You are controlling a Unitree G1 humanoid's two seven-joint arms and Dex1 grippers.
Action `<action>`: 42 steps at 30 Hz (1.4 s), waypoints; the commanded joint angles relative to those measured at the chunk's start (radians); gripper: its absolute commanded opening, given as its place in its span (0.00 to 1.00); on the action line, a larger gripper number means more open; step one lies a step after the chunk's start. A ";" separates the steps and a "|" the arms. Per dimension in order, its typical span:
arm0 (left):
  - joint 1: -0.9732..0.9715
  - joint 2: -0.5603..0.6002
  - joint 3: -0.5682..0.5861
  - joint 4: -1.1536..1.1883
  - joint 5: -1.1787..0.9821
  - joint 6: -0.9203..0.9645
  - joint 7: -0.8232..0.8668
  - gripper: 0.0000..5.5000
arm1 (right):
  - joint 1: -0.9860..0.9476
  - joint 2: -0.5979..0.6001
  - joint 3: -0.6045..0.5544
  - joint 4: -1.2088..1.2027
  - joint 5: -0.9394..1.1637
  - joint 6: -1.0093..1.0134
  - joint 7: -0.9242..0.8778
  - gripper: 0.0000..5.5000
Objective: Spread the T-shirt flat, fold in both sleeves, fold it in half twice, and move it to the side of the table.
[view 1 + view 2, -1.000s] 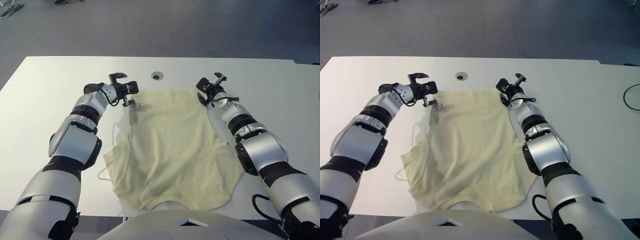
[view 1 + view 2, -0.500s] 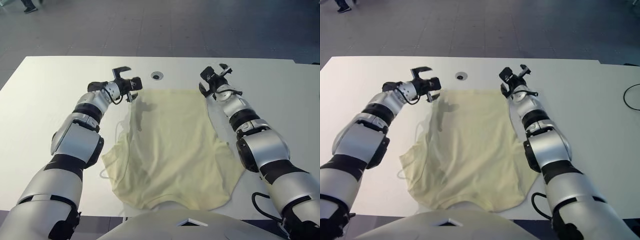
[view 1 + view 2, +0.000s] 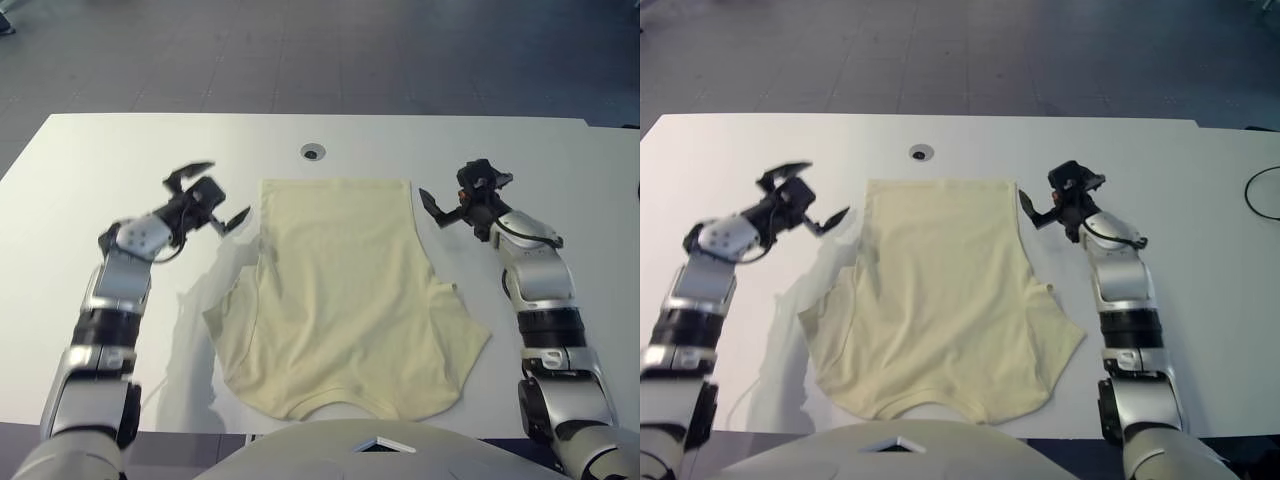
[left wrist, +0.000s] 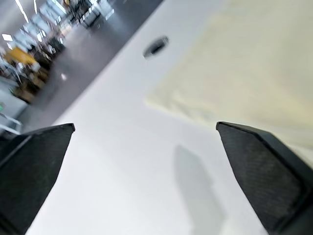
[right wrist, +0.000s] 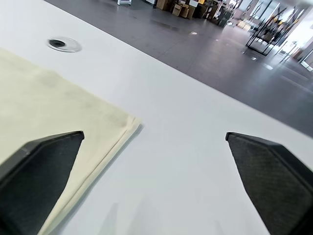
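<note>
T-shirt, pale yellow, lies on the white table, roughly centred in front of the robot. The hem is at the far side and the neck opening at the near edge. The body of the shirt is mostly flat, w/ the hem running straight across. The right sleeve is spread out to the side and lies flat. The left sleeve is also spread out to the side and looks mostly flat, though the creases there are hard to read.

Left gripper hangs above the table just left of the shirt's far-left corner, apart from the cloth. Its fingers are spread wide w/ nothing between them. In the left wrist view both fingertips frame bare tabletop, w/ the shirt's corner just beyond.

Right gripper is just right of the far-right corner, also clear of the fabric. Its jaws are parted and empty. The right wrist view shows the hem corner lying between and ahead of its two fingertips.

Round grommet hole sits in the table beyond the hem, near the far edge and well apart from both grippers. A dark cable loops on the table at the far right, well away from the shirt.
</note>
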 commanded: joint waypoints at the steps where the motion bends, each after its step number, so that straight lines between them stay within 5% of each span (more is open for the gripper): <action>1: 0.662 -0.042 0.330 -0.872 -0.335 0.459 -0.026 0.94 | 0.420 -0.075 -0.256 -0.680 0.344 0.340 0.129 0.98; 7: 0.768 0.002 0.299 -0.973 -0.297 0.486 -0.043 0.98 | 0.540 -0.196 -0.244 -0.767 0.350 0.324 0.247 0.98; 15: 0.636 0.100 0.157 -0.968 -0.188 0.555 -0.015 0.98 | 0.480 -0.290 0.004 -0.732 0.142 0.200 0.232 0.98; 28: 0.433 0.146 -0.163 -0.663 0.104 0.409 0.031 0.98 | 0.208 -0.212 0.332 -0.300 -0.276 -0.049 0.047 0.98; 42: 0.021 0.057 -0.249 -0.166 0.168 0.293 0.068 0.98 | -0.125 -0.024 0.363 0.353 -0.399 -0.252 -0.166 0.98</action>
